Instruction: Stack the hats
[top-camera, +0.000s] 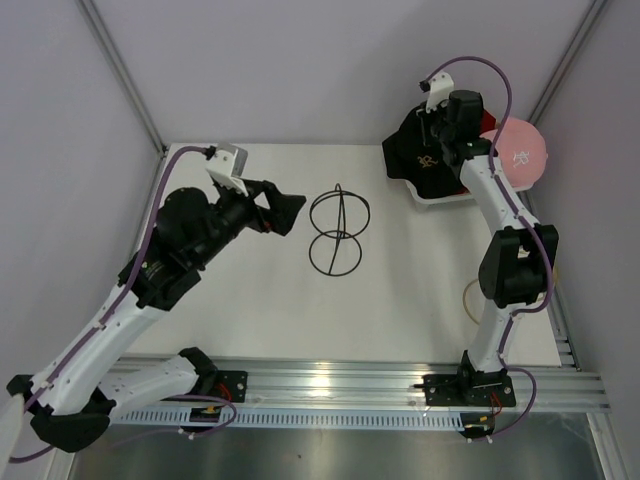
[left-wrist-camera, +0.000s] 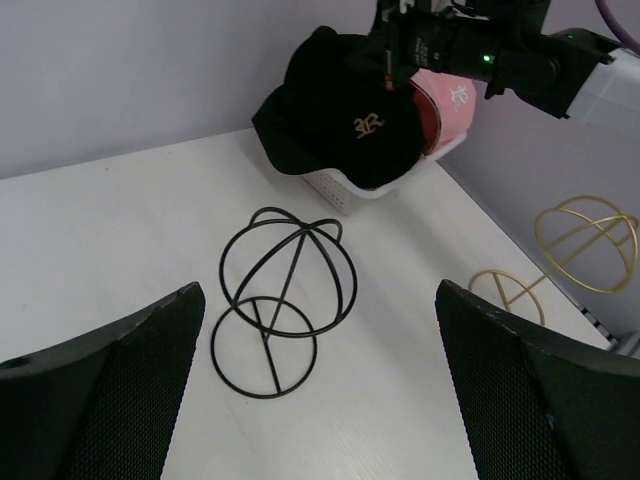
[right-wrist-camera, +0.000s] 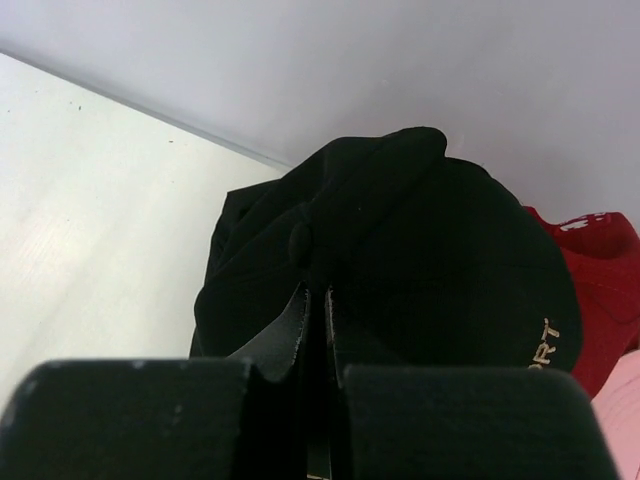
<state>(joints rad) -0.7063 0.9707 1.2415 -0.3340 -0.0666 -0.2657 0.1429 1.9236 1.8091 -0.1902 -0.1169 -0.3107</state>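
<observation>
White basket (top-camera: 432, 197) at upper right of the top view, on the table (top-camera: 250, 300), close to the back wall. Heaped inside it, above the rim:
- black hat (top-camera: 420, 152) with gold lettering, uppermost, draped over the basket's left side;
- red cap (right-wrist-camera: 600, 290) beneath it, only an edge showing at right in the right wrist view;
- pink hat (top-camera: 522, 155) at the far right, bulging past the basket's edge.

Right gripper (right-wrist-camera: 316, 310) down on the black hat, jaws pressed nearly together, pinching a fold of the crown fabric.

Left gripper (top-camera: 288, 212) left of centre in the top view, spread wide, holding nothing. Pointed toward the black wire stand (top-camera: 338, 230) at mid-table, near it but apart.

Black wire stand upright on its ring base, well apart from the basket.

Gold wire stand (left-wrist-camera: 580, 245) at the right edge of the left wrist view, beside the table's right side; posture hard to tell.
</observation>
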